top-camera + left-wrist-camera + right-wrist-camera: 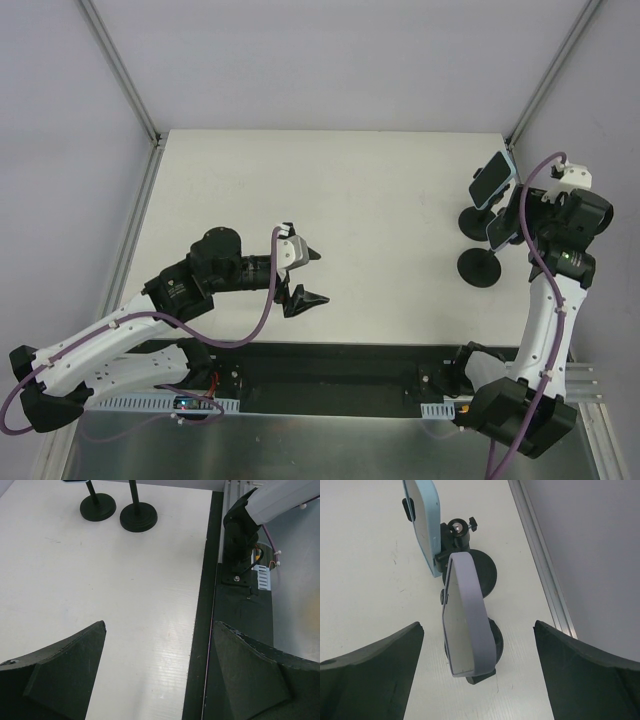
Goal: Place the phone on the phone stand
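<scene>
A lavender phone (470, 615) leans tilted on the nearer black phone stand (496, 641), held in the stand's clamp at its lower end. My right gripper (479, 625) is open, and its fingers stand well off either side of the phone without touching it. From above, this phone (501, 229) sits over its round stand base (480, 268), with the right gripper (518, 224) beside it. My left gripper (305, 275) hangs open over the table's middle, holding nothing.
A light blue phone (422, 525) rests on a second black stand (482, 572) just behind the first. The metal frame rail (540, 565) runs close on the right. In the left wrist view both stand bases (138, 516) show far off, with the right arm's base (240, 535) beyond the table edge.
</scene>
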`<control>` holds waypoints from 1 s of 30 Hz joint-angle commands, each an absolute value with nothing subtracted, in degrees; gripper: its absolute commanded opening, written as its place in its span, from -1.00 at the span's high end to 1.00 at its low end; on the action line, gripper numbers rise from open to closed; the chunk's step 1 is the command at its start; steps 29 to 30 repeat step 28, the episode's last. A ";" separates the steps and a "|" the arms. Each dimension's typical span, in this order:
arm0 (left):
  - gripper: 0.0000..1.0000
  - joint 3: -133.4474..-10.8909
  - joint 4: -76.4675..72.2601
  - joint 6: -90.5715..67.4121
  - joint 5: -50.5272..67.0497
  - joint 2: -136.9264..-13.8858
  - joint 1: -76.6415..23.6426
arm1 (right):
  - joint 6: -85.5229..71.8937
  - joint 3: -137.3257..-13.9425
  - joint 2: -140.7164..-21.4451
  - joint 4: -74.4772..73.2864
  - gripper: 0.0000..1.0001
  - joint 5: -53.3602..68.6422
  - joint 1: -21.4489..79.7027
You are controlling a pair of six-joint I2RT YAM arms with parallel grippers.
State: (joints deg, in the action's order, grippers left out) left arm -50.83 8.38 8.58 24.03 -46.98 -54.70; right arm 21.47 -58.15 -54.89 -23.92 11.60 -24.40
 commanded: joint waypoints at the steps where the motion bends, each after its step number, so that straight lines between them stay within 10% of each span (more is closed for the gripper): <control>1: -0.75 -51.33 7.47 8.96 25.93 -46.67 -54.32 | 18.81 -59.06 -53.70 -24.60 -0.94 8.18 -24.61; 18: -0.78 -51.33 6.59 8.00 23.64 -47.99 -51.34 | 14.33 -80.32 -48.07 -49.12 -0.93 -2.99 -11.18; 30: -0.98 -52.90 0.97 0.18 14.86 -43.61 -47.20 | 4.23 -73.74 -35.34 -37.18 -0.93 20.99 3.60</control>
